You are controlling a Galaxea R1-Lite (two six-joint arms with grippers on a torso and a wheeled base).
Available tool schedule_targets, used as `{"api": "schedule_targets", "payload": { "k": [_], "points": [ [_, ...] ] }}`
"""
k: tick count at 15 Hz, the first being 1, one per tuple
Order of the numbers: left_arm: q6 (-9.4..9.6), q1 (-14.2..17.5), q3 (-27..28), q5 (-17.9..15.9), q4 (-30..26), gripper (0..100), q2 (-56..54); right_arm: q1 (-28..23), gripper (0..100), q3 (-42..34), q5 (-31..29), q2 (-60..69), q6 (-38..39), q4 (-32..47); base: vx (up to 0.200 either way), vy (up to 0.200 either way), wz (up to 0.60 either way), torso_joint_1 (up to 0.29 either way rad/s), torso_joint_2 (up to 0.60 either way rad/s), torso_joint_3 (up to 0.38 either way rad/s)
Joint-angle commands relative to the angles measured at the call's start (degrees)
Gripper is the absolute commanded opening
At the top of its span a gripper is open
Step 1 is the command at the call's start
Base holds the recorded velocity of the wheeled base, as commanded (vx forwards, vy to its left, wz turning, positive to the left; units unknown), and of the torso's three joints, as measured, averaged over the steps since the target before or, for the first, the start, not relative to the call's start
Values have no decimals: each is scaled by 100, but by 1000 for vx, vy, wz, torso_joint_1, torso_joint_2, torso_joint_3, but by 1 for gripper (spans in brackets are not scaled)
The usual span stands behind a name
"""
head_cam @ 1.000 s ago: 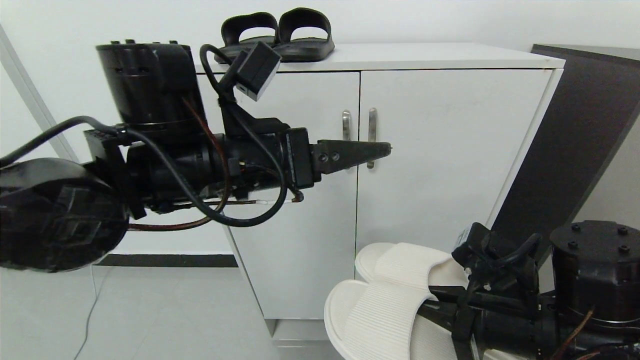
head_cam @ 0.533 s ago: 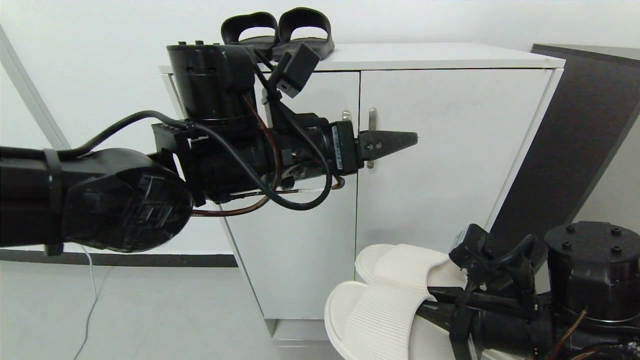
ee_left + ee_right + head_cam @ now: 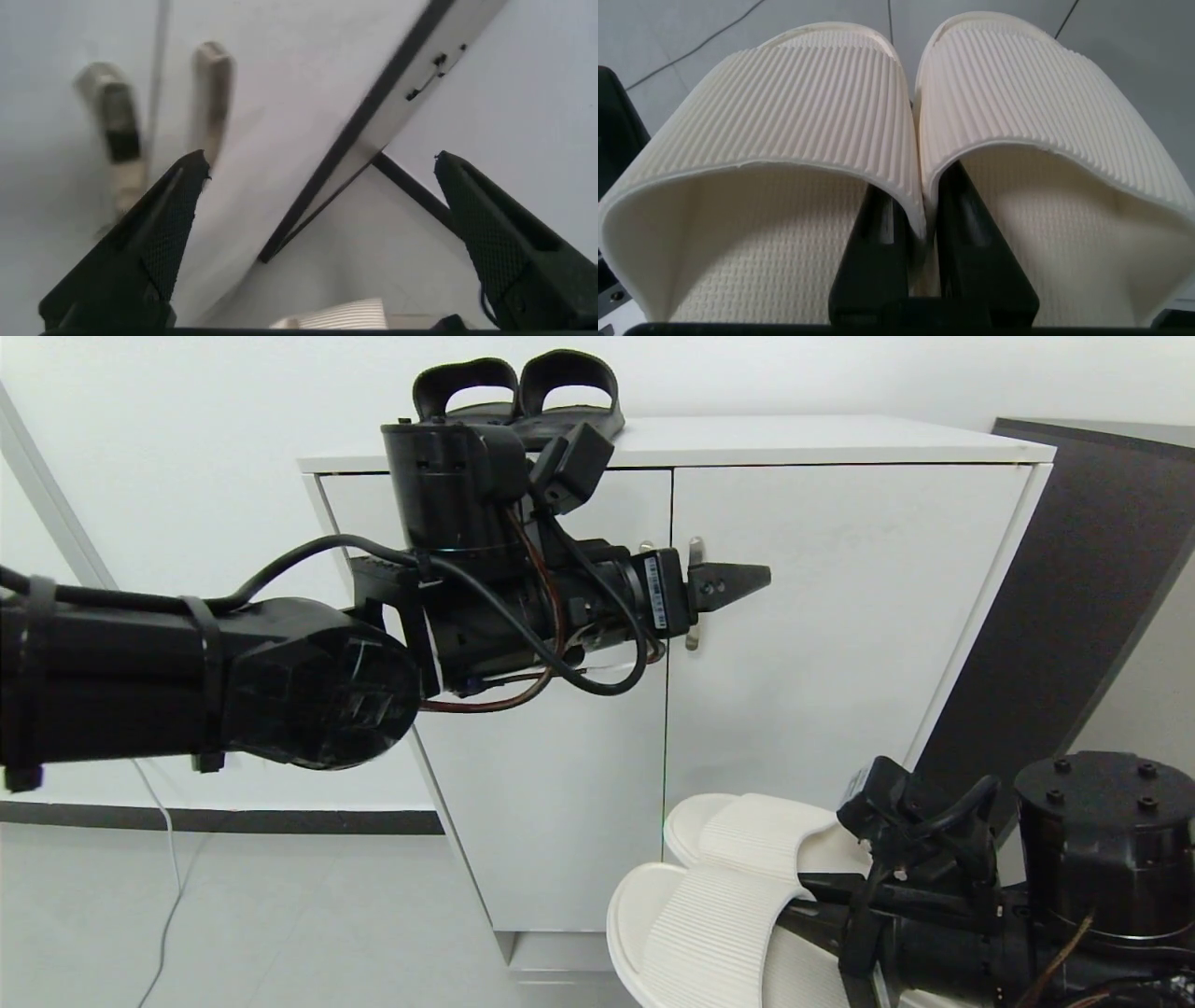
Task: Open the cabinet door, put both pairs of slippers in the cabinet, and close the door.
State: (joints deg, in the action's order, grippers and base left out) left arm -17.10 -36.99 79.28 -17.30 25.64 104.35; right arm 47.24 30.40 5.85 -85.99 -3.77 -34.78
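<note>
Closing from here could miss: your left gripper (image 3: 758, 577) hangs with fingers apart just beside the door handles (image 3: 694, 549), and both doors are shut. You may pinch both handles, or neither. (Spotter)

And the black slippers (image 3: 518, 394)? (Second)

On the cabinet top (image 3: 840, 439), near your left wrist; a lift could knock them. Low right, your right gripper (image 3: 924, 252) is clamped on the white slippers (image 3: 719, 887), in front of the right door, which would likely swing into them. (Spotter)

Room? (Second)

White wall, grey floor, loose cable (image 3: 168, 896), dark panel (image 3: 1074, 616). (Spotter)
</note>
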Motion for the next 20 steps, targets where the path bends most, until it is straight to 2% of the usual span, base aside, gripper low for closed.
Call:
{"api": "schedule_targets", "payload": {
  "k": [1,3,6,9,10,15,20],
  "points": [
    [5,42,273,95,-155,100,182,5,0,1,4,-5,-1,-2,0,0,0,0,0,0],
    [58,42,659,209,-349,100,419,5,0,-8,-5,-5,-1,-2,0,0,0,0,0,0],
    [102,42,985,209,-551,100,674,5,0,-26,-5,4,-1,-2,0,0,0,0,0,0],
    [93,25,1116,209,-551,100,806,5,0,-34,-5,4,-1,-2,0,0,0,0,0,0],
    [93,25,1116,209,-551,0,797,5,0,-52,-5,4,-1,-2,0,0,0,0,0,0],
    [76,25,826,209,-551,0,472,13,0,-105,-5,30,-45,-2,0,0,0,0,0,0],
    [-12,-81,-9,183,-507,0,-249,189,0,-298,13,65,-291,-46,0,0,0,0,0,0]
  ]
}}
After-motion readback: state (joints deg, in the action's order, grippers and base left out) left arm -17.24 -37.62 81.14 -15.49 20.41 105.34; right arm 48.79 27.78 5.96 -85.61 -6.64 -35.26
